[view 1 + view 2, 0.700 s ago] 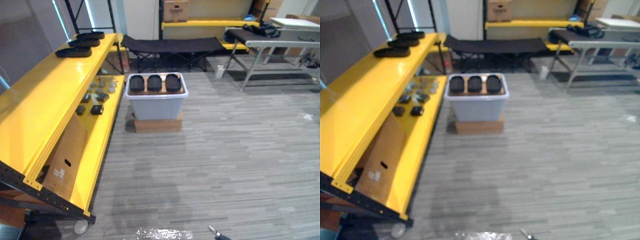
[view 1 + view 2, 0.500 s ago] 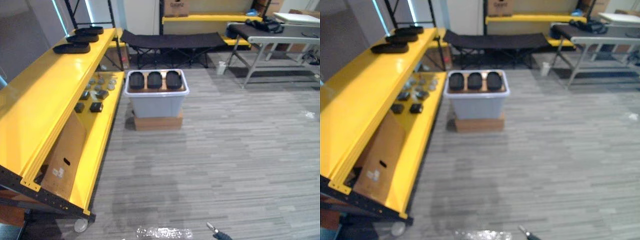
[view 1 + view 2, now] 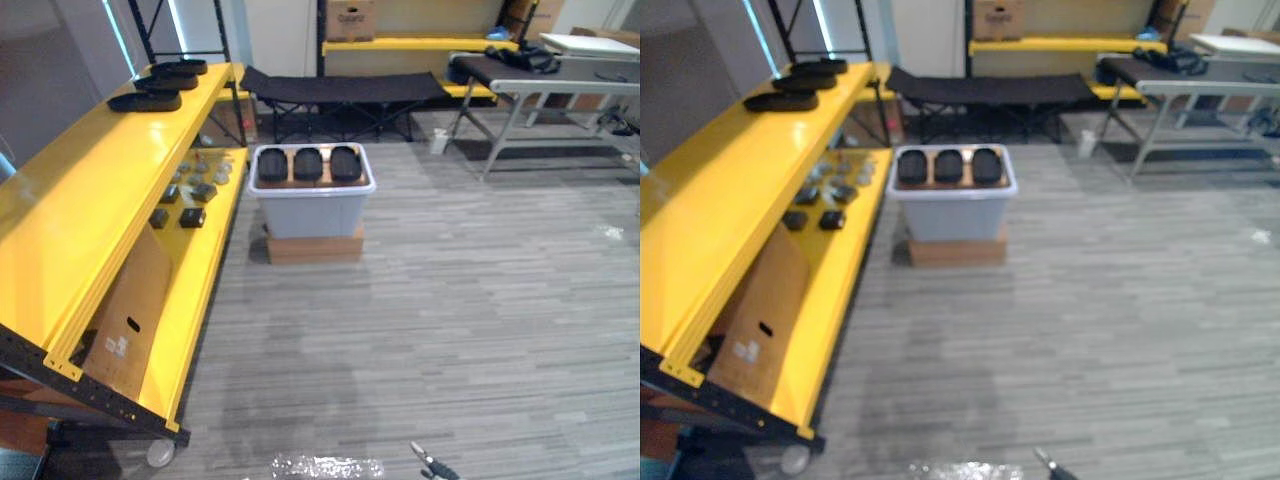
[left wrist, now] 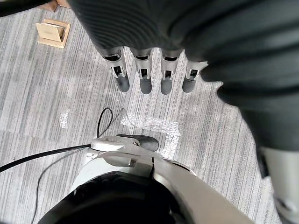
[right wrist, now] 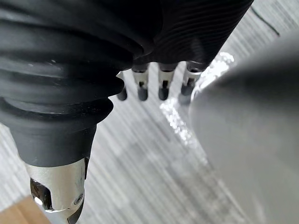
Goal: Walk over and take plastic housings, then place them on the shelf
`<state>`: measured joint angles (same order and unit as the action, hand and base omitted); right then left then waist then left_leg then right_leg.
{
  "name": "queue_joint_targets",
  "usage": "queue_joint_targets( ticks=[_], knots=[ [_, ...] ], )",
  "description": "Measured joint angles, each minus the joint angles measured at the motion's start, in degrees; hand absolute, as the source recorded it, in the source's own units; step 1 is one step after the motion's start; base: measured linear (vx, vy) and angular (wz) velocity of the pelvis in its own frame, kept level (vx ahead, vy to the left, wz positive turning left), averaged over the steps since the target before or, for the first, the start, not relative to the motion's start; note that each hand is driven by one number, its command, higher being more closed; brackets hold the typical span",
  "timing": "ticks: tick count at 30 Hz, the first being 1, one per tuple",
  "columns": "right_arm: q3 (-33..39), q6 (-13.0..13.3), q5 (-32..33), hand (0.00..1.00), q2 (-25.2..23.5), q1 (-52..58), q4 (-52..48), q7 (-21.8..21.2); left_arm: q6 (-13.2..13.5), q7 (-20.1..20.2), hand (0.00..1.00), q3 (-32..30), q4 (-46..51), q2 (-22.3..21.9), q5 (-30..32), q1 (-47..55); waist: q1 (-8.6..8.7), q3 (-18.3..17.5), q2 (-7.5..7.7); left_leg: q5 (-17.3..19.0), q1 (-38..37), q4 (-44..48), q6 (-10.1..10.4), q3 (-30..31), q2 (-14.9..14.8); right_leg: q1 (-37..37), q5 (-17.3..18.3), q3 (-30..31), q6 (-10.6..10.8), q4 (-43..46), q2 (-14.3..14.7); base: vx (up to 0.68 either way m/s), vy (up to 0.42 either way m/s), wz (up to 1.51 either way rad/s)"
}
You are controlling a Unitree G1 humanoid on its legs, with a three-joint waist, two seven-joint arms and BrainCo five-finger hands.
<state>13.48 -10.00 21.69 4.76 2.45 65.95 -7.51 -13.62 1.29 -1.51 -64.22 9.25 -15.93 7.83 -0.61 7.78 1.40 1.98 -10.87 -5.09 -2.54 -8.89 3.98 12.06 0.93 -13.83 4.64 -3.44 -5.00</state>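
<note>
Three black plastic housings (image 3: 309, 163) lie in a row on a board across the top of a grey bin (image 3: 312, 208), a few steps ahead on the floor. To the left stands the yellow shelf (image 3: 90, 210); three more black housings (image 3: 146, 101) rest at the far end of its top level. My left hand (image 4: 145, 74) hangs over the floor with straight fingers and holds nothing. My right hand (image 5: 163, 83) also hangs with straight fingers, empty, and a tip of it (image 3: 428, 463) shows at the lower edge of the left eye view.
The bin stands on a flat cardboard box (image 3: 314, 246). Small dark parts (image 3: 190, 192) lie on the shelf's lower level, and a cardboard sheet (image 3: 128, 312) stands on it. A black folding cot (image 3: 345, 88) and a grey table (image 3: 555, 78) stand at the back. Grey plank floor lies between.
The whole picture has shifted slightly as the camera moved. The bin, the housings and the shelf have not moved.
</note>
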Motion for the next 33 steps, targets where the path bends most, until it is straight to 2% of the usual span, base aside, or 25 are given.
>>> queue_joint_targets(
  ticks=[11, 13, 15, 16, 17, 18, 20, 21, 23, 24, 25, 26, 28, 29, 30, 31, 32, 33],
  knots=[
    [-0.1, 0.3, -2.3, 0.0, -0.3, -0.5, 0.0, 0.1, 4.7, -0.5, 0.0, 0.6, -0.1, 0.0, 0.0, 0.0, -0.05, 0.3, 0.14, -0.1, -0.3, 0.0, -0.1, 0.3, 0.1, 0.3, -0.2, -0.1, -0.2, -0.1, 0.0, 0.03, -0.004, 0.01],
    [-0.1, 1.1, -2.9, 0.0, -0.4, -0.7, -0.1, 0.6, 4.9, -0.6, 0.0, 1.1, -0.1, 0.0, 0.0, 0.0, -0.09, 0.8, 0.36, 0.1, -0.1, 0.0, -0.2, 0.4, 0.2, -0.8, 1.1, -0.3, 0.5, 2.8, -0.5, -0.01, 0.029, 0.02],
    [-0.2, 2.4, -3.3, 0.0, 0.2, -1.7, -0.3, 1.7, 4.8, -0.7, 0.0, 4.2, 0.0, 0.1, 0.1, -0.8, -0.08, 2.4, -0.87, 1.3, -0.1, 0.0, -1.5, 0.4, -0.1, -8.1, 4.5, 0.0, 3.1, 18.0, -2.3, -0.11, 0.112, -0.01],
    [-0.2, 3.1, -3.3, 0.0, 0.3, -1.7, -0.8, 2.1, 4.8, -0.7, 0.0, 4.9, 0.1, 0.1, 0.2, -1.0, -0.16, 2.9, -1.13, 1.2, -0.2, 0.1, -1.8, 0.3, -0.2, -10.6, 4.5, 0.1, 3.1, 23.2, -2.9, -0.17, 0.145, -0.07],
    [0.1, 4.1, -3.3, 0.0, 0.7, -1.7, -2.0, 2.6, 4.8, -0.7, 0.0, 5.0, 0.1, 0.4, 0.3, -1.2, -0.06, 3.4, -0.7, 1.3, -0.3, 0.3, -1.9, 0.2, 0.0, -14.8, 4.5, 0.2, 3.1, 31.3, -4.3, -0.19, 0.157, -0.02],
    [-0.1, 5.1, -3.3, 0.0, 0.2, -2.1, -2.9, 2.5, 4.6, -0.8, 0.0, 5.0, 0.1, 1.3, 0.6, -1.3, -0.06, 5.7, 0.04, 1.3, -2.5, 0.3, -3.3, 0.1, 0.6, -18.8, 3.6, 0.3, 1.3, 42.9, -7.0, -0.18, 0.139, 0.02],
    [0.6, 5.4, -2.7, 0.0, -0.5, -2.0, -3.0, 2.2, 4.1, -1.0, 0.0, 4.2, 0.2, 2.0, 0.8, -1.3, -0.08, 6.8, 1.51, 1.9, -4.3, 0.4, -3.8, 0.4, 0.8, -21.2, 5.9, 0.7, 0.3, 48.4, -8.1, -0.15, 0.089, 0.07],
    [0.6, 6.2, -2.7, 0.0, -0.7, -1.7, -3.0, 2.1, 3.2, -1.1, 0.0, 3.6, 0.1, 2.1, 1.1, -1.4, -0.12, 6.8, 1.76, 2.2, -4.7, 0.4, -3.6, 0.9, 0.4, -22.1, 7.7, 1.2, 1.2, 47.5, -7.5, -0.16, 0.084, 0.2],
    [1.1, 7.5, -2.7, 0.0, -0.8, -1.5, -3.0, 2.0, 2.5, -1.1, 0.0, 1.9, 0.2, 1.6, 2.2, -2.0, 0.34, 6.9, 1.54, 3.4, -3.4, 1.9, -3.1, 2.3, -0.4, -22.0, 8.3, 1.4, 2.0, 40.0, -5.9, -0.16, 0.064, 0.32],
    [1.2, 8.0, -2.7, 0.0, -0.7, -1.2, -3.0, 1.9, 2.2, -1.1, 0.0, 0.6, 0.2, 1.2, 3.4, -2.2, 0.43, 6.9, 1.32, 4.5, -2.2, 4.0, -2.5, 2.9, -0.8, -21.9, 8.1, 1.4, 2.1, 32.7, -4.8, -0.17, 0.023, 0.24],
    [1.3, 8.5, -2.7, 0.0, -0.7, -1.2, -2.9, 1.8, 2.2, -1.1, 0.0, -0.5, 0.3, 0.9, 3.6, -2.3, 0.42, 7.0, 1.17, 5.5, -1.5, 5.4, -2.0, 3.3, -1.0, -21.9, 6.6, 1.2, 1.3, 25.2, -3.9, -0.17, 0.01, 0.17],
    [1.5, 8.8, -2.8, 0.0, -0.7, -1.2, -2.8, 1.7, 2.1, -1.2, 0.0, -0.8, 0.3, 0.7, 3.7, -2.3, 0.42, 7.0, 1.1, 6.0, -1.2, 5.8, -1.7, 3.4, -1.1, -21.9, 5.0, 0.9, 1.1, 21.6, -3.7, -0.15, -0.023, 0.13],
    [2.9, 9.0, -3.4, 0.0, -0.9, -0.9, -2.4, 1.5, 2.2, -1.2, 0.0, -3.3, 0.6, 0.1, 5.3, -2.0, 0.2, 7.1, 1.08, 8.0, -2.2, 7.2, 1.0, 3.5, -1.5, -20.6, -1.9, -1.1, 0.3, 10.9, -3.8, -0.04, -0.075, 0.13],
    [3.2, 9.0, -3.6, 0.0, -0.9, -0.6, -2.4, 1.5, 2.2, -1.2, 0.0, -4.2, 0.7, -0.2, 5.5, -1.8, 0.09, 7.1, 1.07, 9.0, -3.0, 7.8, 1.9, 3.6, -1.7, -20.0, -2.8, -1.7, -0.1, 10.2, -4.0, 0.14, -0.157, 0.07],
    [3.5, 9.0, -4.5, 0.0, -0.8, -0.4, -2.4, 1.4, 2.2, -1.5, 0.0, -5.1, 1.3, -0.6, 5.6, -1.1, 0.01, 6.9, 0.95, 11.4, -4.5, 8.9, 3.3, 3.6, -2.4, -19.0, -3.3, -1.9, -0.9, 10.5, -3.8, 0.24, -0.212, 0.04],
    [3.5, 8.9, -4.6, 0.0, -0.6, -0.1, -2.4, 1.4, 2.4, -2.0, 0.0, -5.2, 2.0, -0.8, 5.6, -0.7, -0.11, 6.7, 0.77, 14.7, -5.2, 11.0, 4.2, 3.7, -3.5, -18.7, -3.7, -2.0, -1.4, 12.3, -3.5, 0.28, -0.249, 0.0],
    [3.5, 8.9, -4.6, 0.0, -0.3, -0.1, -2.2, 1.4, 2.6, -2.4, 0.0, -5.2, 2.2, -1.1, 5.4, -0.5, -0.08, 6.4, 0.23, 16.3, -5.1, 12.6, 4.7, 3.6, -4.6, -19.1, -4.8, -2.1, -2.6, 14.1, -2.7, 0.37, -0.315, -0.01],
    [3.5, 8.8, -4.7, 0.0, 0.6, 0.0, -1.7, 1.4, 3.1, -2.5, 0.0, -5.2, 2.2, -2.0, 4.4, -0.3, 0.08, 5.4, -1.71, 18.6, -4.8, 15.2, 7.0, 3.6, -7.7, -20.0, -3.6, -2.6, -3.8, 17.2, -0.3, 0.39, -0.257, 0.01]
  ],
)
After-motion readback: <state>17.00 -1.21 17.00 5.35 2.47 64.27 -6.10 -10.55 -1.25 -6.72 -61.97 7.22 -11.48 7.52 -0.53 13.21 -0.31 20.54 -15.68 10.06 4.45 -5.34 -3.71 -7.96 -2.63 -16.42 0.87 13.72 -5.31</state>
